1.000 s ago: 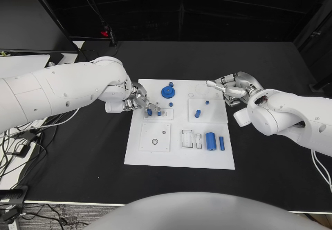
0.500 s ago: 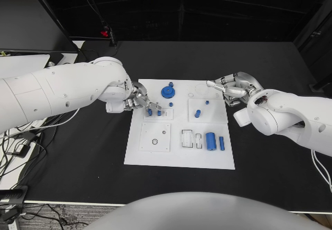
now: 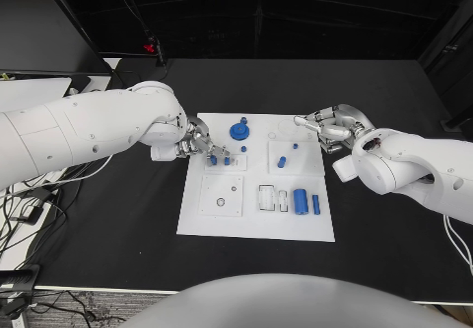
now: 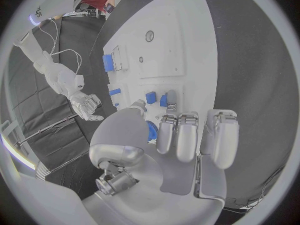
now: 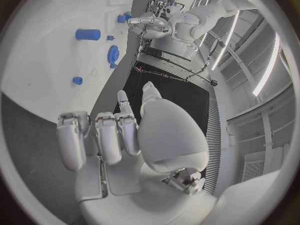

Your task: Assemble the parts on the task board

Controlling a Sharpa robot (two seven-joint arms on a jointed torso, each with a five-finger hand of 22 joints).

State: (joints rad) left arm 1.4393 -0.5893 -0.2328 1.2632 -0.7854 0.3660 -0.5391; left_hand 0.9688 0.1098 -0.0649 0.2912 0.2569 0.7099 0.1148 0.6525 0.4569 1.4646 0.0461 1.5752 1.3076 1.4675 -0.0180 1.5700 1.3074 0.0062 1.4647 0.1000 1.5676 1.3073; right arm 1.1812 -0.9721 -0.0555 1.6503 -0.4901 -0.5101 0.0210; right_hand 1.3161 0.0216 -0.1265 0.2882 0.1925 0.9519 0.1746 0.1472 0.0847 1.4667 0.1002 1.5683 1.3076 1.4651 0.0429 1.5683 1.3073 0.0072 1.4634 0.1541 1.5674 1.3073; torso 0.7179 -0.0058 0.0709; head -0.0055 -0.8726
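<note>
Task board (image 3: 254, 225) sits mid-frame on black bench (image 3: 394, 232), blue parts (image 3: 301, 201) scattered across it. Left hand (image 3: 197, 145) at board's upper-left edge, fingertips touching small blue pegs (image 3: 219, 160); can't tell if pinching one. Right hand (image 3: 333, 127) at upper right, fingers curled, holding nothing, practically still since a second ago. Nothing moved noticeably; assembly barely progressing.

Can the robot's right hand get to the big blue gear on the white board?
Probably yes. The right hand hovers at the task board's far right edge, holding nothing, and the blue gear sits across bare board with nothing between them.
</note>
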